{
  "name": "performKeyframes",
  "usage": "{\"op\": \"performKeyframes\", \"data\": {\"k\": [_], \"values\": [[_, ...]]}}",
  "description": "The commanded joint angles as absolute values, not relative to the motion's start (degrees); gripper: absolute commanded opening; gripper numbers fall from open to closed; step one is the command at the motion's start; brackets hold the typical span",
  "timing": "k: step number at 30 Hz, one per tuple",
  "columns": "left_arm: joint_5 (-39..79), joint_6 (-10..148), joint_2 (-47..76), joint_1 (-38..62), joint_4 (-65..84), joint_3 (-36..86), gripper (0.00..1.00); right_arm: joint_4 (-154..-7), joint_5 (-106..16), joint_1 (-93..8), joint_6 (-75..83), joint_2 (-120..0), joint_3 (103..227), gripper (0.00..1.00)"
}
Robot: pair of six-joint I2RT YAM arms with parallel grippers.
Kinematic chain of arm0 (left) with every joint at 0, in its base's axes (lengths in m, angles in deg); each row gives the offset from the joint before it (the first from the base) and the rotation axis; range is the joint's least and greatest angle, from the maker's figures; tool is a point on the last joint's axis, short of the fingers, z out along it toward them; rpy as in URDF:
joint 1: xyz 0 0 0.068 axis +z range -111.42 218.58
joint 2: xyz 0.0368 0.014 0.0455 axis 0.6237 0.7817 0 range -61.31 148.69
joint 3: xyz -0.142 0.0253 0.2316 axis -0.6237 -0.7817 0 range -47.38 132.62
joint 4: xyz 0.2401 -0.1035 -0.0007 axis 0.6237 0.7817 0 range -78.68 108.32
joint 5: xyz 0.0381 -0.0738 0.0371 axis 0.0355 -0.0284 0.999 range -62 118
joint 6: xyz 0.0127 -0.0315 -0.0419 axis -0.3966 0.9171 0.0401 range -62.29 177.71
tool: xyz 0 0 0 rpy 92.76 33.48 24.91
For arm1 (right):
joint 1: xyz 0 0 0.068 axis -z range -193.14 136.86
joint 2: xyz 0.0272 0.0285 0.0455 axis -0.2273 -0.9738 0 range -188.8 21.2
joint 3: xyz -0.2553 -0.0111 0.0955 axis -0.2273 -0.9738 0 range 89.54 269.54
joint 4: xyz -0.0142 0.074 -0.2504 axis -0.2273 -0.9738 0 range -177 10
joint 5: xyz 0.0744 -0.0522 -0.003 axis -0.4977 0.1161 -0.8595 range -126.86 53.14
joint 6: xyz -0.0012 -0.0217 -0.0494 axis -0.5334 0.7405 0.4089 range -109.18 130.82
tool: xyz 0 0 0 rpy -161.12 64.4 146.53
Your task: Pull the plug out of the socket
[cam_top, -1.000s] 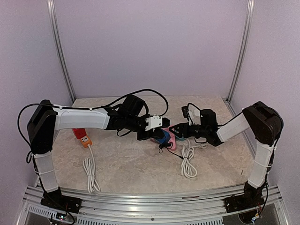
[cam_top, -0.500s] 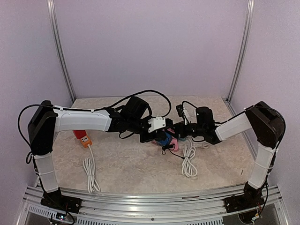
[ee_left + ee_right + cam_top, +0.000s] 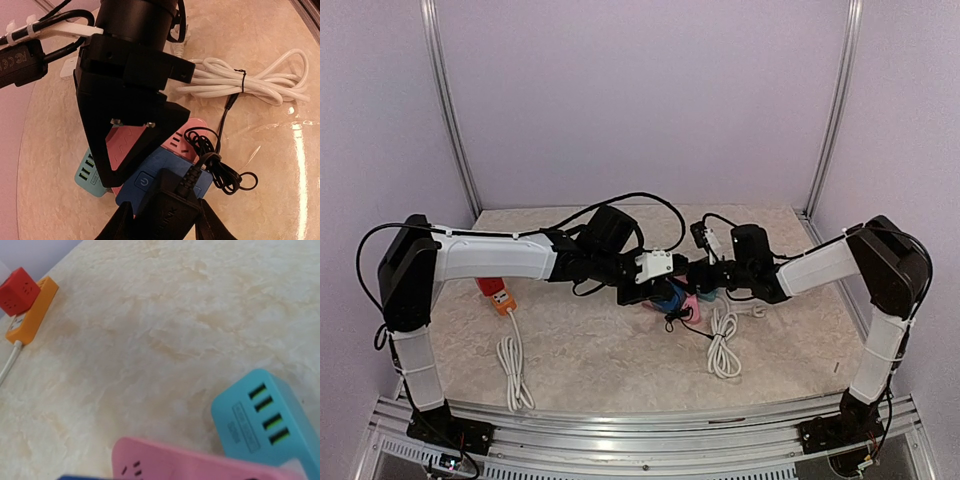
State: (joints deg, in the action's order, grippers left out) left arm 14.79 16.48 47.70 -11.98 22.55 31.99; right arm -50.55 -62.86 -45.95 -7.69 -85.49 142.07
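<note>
Left fingers [image 3: 120, 227] clamped on black plug [image 3: 170, 207] in blue socket [image 3: 150, 172], right fingers [image 3: 107, 172] over pink strip [image 3: 177, 142], their contact and grip unclear

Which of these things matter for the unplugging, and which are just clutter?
Job: black plug with coiled cord, clamped in left gripper; blue socket block under it; right gripper alongside.
Lying about: pink power strip; teal USB charger block; orange power strip with red cube adapter; tied white cable bundle.

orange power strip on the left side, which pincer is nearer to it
Left. The left pincer is mid-table, right of the orange power strip; the right pincer lies just beyond, farther right.
</note>
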Motion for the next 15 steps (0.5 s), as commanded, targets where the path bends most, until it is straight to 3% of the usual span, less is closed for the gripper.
{"op": "performKeyframes", "data": {"k": [1, 15], "values": [[13.81, 16.4, 46.7, -12.66, 24.39, 32.11, 0.23, -54.11, -64.08, -46.97, -8.09, -81.85, 138.79, 0.73], [13.75, 16.32, 45.52, -12.65, 22.34, 30.88, 0.21, -55.92, -61.56, -46.97, -9.41, -85.86, 139.44, 0.7]]}}
